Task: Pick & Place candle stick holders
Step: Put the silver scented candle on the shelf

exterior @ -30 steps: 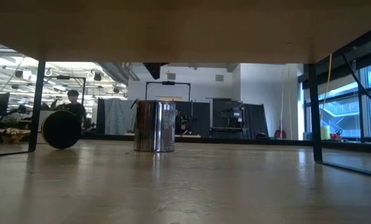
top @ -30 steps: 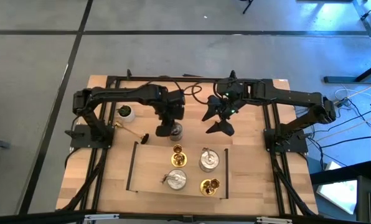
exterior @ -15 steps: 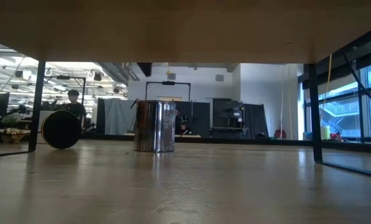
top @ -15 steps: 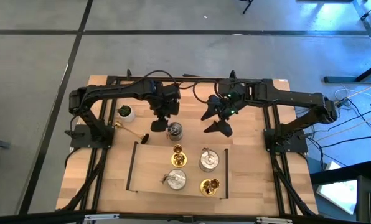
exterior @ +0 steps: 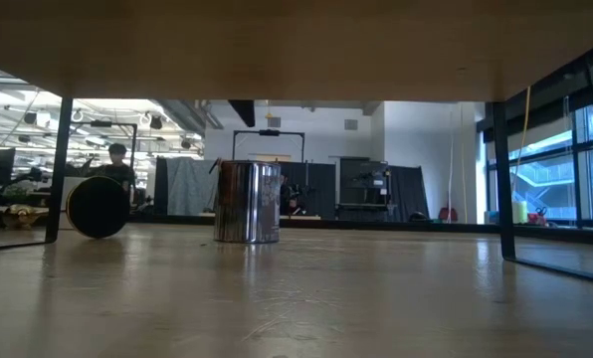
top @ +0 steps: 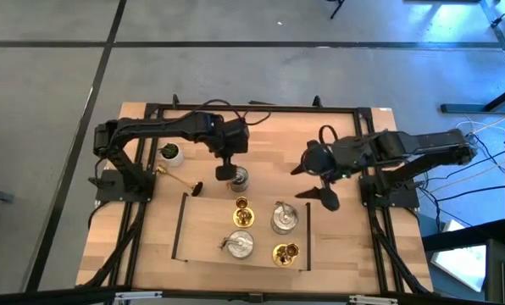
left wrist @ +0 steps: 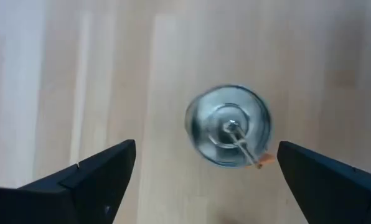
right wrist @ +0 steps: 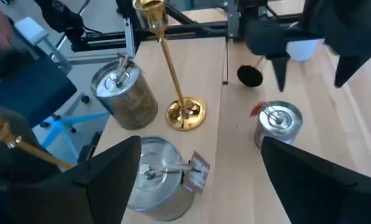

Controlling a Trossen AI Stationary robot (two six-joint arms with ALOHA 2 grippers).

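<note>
A squat silver candle stick holder (top: 238,178) (left wrist: 229,126) stands upright on the table, just beyond the tray's far edge. My left gripper (top: 227,167) (left wrist: 205,145) hangs open above it, one finger to each side, touching nothing. On the tray (top: 181,224) stand two gold holders (top: 242,212) (top: 285,252) and two silver ones (top: 284,218) (top: 240,244). Another gold holder (top: 174,178) lies on its side at the left. My right gripper (top: 318,182) (right wrist: 201,146) is open in the air over the tray's far right corner.
A small white cup with something green in it (top: 171,153) sits at the far left. A black frame (top: 252,108) borders the table's far edge, and the arm bases stand at both sides. In the low view, the silver holder (exterior: 247,202) stands beside a black disc (exterior: 98,206).
My left gripper has opened above the silver holder, which stays upright on the table, and has risen slightly. My right gripper has swung toward the table's right and near edges, still open.
</note>
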